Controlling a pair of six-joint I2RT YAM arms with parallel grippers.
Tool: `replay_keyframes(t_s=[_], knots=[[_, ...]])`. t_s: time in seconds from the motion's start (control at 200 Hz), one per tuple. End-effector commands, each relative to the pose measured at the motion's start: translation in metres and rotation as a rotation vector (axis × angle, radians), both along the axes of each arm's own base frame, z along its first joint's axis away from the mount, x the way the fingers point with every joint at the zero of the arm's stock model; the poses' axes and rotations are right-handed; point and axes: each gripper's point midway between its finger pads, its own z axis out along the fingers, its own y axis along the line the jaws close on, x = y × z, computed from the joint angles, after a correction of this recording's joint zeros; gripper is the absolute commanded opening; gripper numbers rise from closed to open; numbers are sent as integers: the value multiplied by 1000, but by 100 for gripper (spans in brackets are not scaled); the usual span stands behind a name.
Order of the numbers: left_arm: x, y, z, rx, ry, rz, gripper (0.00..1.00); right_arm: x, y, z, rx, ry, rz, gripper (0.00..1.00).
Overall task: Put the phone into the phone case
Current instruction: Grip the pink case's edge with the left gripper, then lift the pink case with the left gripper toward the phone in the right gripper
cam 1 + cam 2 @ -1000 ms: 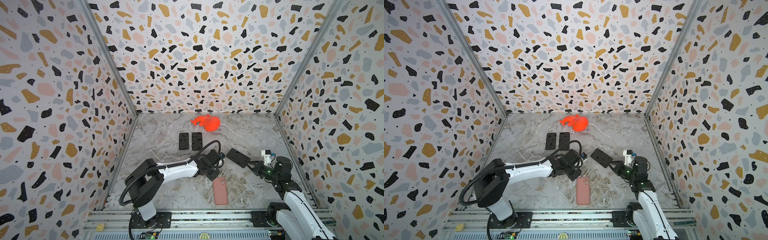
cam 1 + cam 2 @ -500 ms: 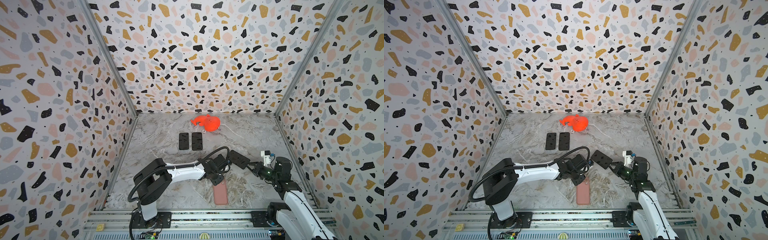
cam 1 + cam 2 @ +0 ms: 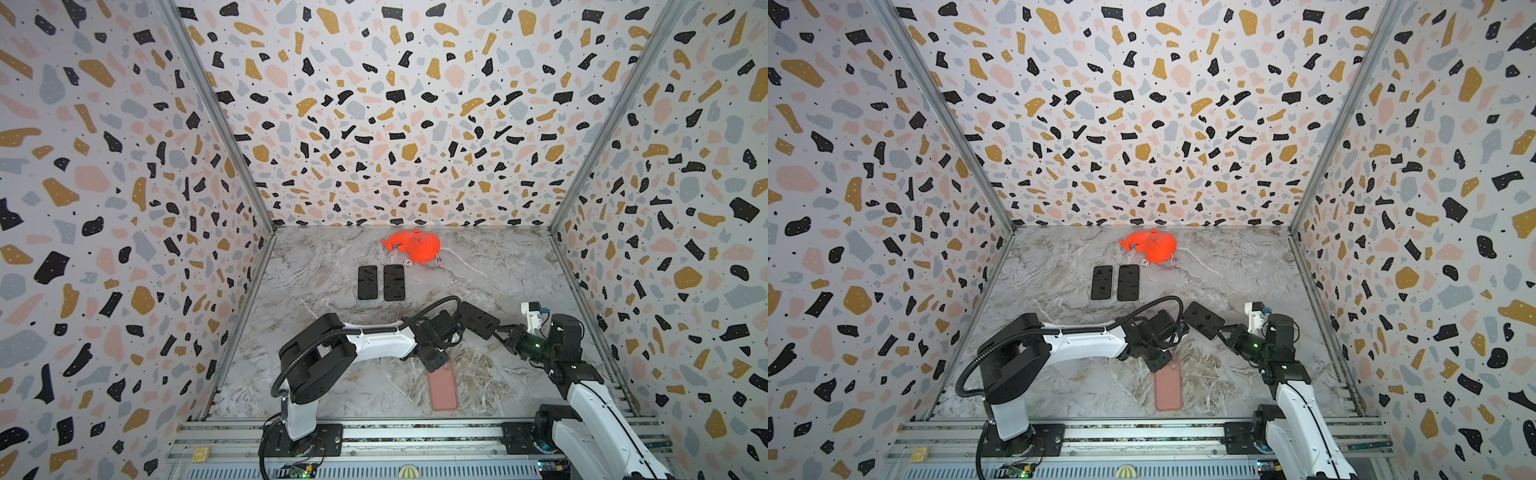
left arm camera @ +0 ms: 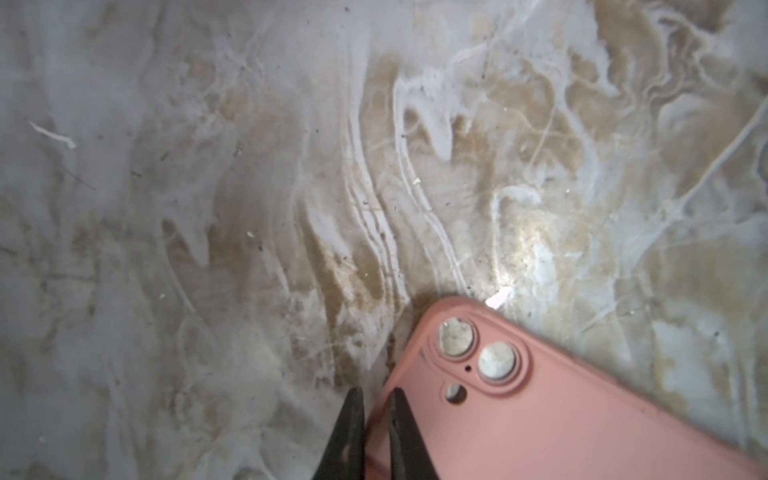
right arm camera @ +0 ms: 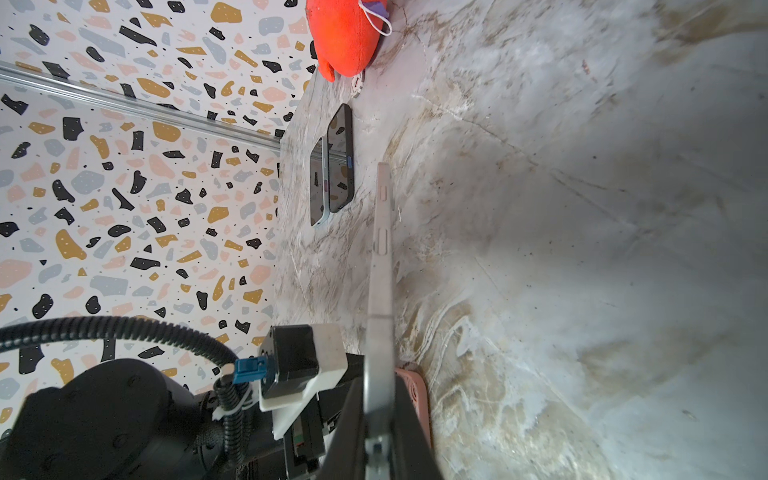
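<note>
Left gripper [image 4: 376,392] — closing on pink case [image 4: 561,415] rim

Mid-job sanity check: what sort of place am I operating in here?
Probably a lab robot test cell, not a home: terrazzo-print panels box in a marble-print tabletop, an aluminium rail runs along the front, and the only clutter is props such as an orange plush toy.

Both top views are bright, sharp and evenly lit from above, with only soft shadows on the marble tabletop [image 3: 374,395] and wide-angle bending toward the edges. The left wrist view is hazy, with a small glare patch on the marble just beside the pink phone case [image 4: 582,415]. In the right wrist view the phone [image 5: 380,270] blurs near the lens and a broad shadow dims the marble.
</note>
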Motion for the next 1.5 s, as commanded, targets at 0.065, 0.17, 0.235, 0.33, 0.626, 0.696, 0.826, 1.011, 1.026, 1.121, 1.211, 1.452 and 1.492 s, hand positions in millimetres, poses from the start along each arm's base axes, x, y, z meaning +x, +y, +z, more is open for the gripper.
replay_keyframes(t_s=[0.065, 0.17, 0.235, 0.33, 0.626, 0.696, 0.826, 1.011, 1.026, 1.121, 1.211, 1.452, 1.492], knots=[[2, 6, -5, 41, -5, -2, 5, 6, 1, 23, -7, -85, 24, 0], [3, 7, -5, 49, -6, 7, 4, 7, 1, 26, -14, -91, 26, 0], [4, 10, -4, 52, -9, 26, 3, 7, 1, 27, -23, -94, 25, 0], [9, 19, -2, 45, -10, 87, 1, 6, 0, 28, -35, -93, 25, 0], [44, 71, 15, -109, 30, 450, 0, 5, 7, 34, -6, -93, 75, 0], [50, 81, 24, -133, 15, 524, 0, 5, 8, 35, -4, -85, 91, 0], [53, 100, 27, -154, 0, 633, 0, 2, 13, 38, 7, -76, 136, 0], [47, 113, 14, -182, 43, 704, 1, -5, 16, 39, -1, -69, 181, 0], [46, 114, 13, -184, 46, 708, 1, -6, 17, 39, 1, -65, 185, 0], [43, 114, 12, -208, 70, 723, 3, -10, 20, 38, 12, -54, 210, 0], [41, 115, 15, -222, 77, 737, 7, -14, 24, 37, 22, -42, 232, 0], [36, 118, 5, -214, 107, 749, 22, -19, 37, 43, 22, -23, 279, 0], [35, 115, 6, -227, 119, 743, 25, -20, 40, 45, 18, -25, 285, 0]])
